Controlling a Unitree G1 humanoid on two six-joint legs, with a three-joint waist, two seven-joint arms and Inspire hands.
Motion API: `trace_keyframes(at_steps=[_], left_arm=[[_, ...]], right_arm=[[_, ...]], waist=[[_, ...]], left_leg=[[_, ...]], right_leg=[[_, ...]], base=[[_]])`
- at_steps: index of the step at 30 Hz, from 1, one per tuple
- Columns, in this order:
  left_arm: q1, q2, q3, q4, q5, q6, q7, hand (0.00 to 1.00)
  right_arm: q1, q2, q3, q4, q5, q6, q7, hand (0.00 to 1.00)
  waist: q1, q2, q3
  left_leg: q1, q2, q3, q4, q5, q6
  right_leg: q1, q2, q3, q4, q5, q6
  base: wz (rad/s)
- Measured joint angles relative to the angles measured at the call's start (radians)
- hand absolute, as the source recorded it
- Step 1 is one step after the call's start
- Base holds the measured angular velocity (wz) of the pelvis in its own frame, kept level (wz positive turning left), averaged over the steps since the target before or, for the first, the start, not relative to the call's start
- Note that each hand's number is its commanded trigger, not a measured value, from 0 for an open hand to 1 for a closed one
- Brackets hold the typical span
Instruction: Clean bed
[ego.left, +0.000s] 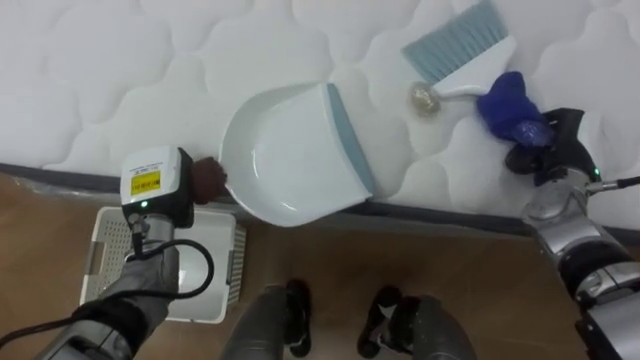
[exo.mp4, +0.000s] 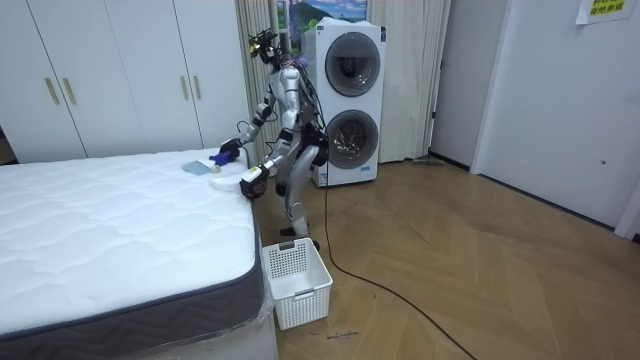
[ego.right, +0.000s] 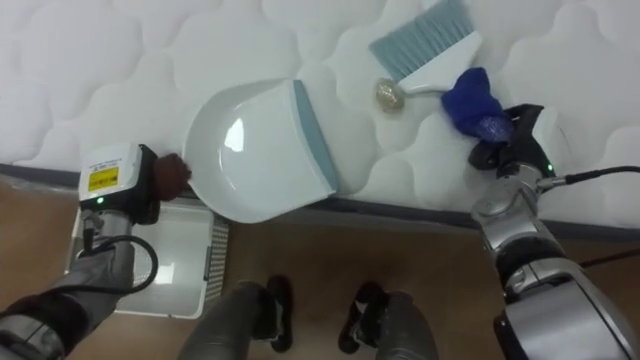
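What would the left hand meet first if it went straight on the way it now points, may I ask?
The left hand grips the dustpan; pushed on, the pan's lip would probably meet the small ball first, though it might pass beside it.

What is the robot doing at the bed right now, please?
The robot stands at the mattress edge. Its left hand holds a white dustpan by the handle, and its right hand grips a brush by its blue handle. A small crumpled ball lies beside the bristles, not yet swept in.
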Motion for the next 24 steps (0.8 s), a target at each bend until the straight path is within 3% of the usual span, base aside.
trace_keyframes(at_steps=[2,4,8,19,22,24], left_arm=[[-0.014,0.011,0.000,0.001,0.009,0.006,0.000,1.00],[-0.019,0.019,-0.002,0.000,0.019,0.015,0.000,1.00],[-0.028,0.064,-0.020,0.000,0.042,0.026,-0.001,1.00],[-0.057,0.070,-0.041,0.000,0.078,0.089,-0.004,1.00],[-0.063,0.071,-0.041,-0.002,0.084,0.103,-0.005,1.00],[-0.071,0.080,-0.041,-0.005,0.108,0.106,-0.005,1.00]], right_arm=[[-0.008,0.000,-0.002,-0.001,-0.045,0.011,-0.002,1.00],[-0.015,-0.001,-0.002,-0.001,-0.086,0.023,-0.007,1.00],[-0.045,-0.007,-0.007,0.000,-0.259,0.054,-0.023,1.00],[-0.107,-0.079,0.038,-0.001,-0.547,0.134,-0.043,1.00],[-0.131,-0.095,0.057,-0.002,-0.615,0.155,-0.043,1.00],[-0.140,-0.098,0.057,-0.002,-0.666,0.166,-0.056,1.00]], waist=[[-0.001,-0.014,0.0070],[-0.005,-0.022,0.0060],[-0.023,-0.041,0.0057],[-0.022,-0.065,0.0054],[-0.022,-0.075,0.0069],[-0.020,-0.096,0.0056]], left_leg=[[-0.001,0.007,0.006,0.004,0.000,0.001],[-0.001,0.009,0.006,0.005,0.000,0.001],[0.001,0.014,0.008,0.004,0.000,0.002],[0.022,0.024,0.014,-0.027,0.003,0.004],[0.022,0.025,0.020,-0.037,0.004,0.006],[0.022,0.024,0.020,-0.043,0.004,0.006]], right_leg=[[0.000,0.004,0.000,-0.002,0.002,-0.002],[0.001,0.006,0.000,-0.005,0.004,-0.002],[0.004,0.015,0.001,-0.014,0.012,-0.002],[0.028,0.030,-0.005,-0.061,0.029,0.001],[0.026,0.033,-0.004,-0.074,0.036,0.003],[0.025,0.034,-0.003,-0.078,0.037,0.004]], base=[[-0.05],[-0.04],[-0.05],[-0.03],[-0.05],[0.00]])
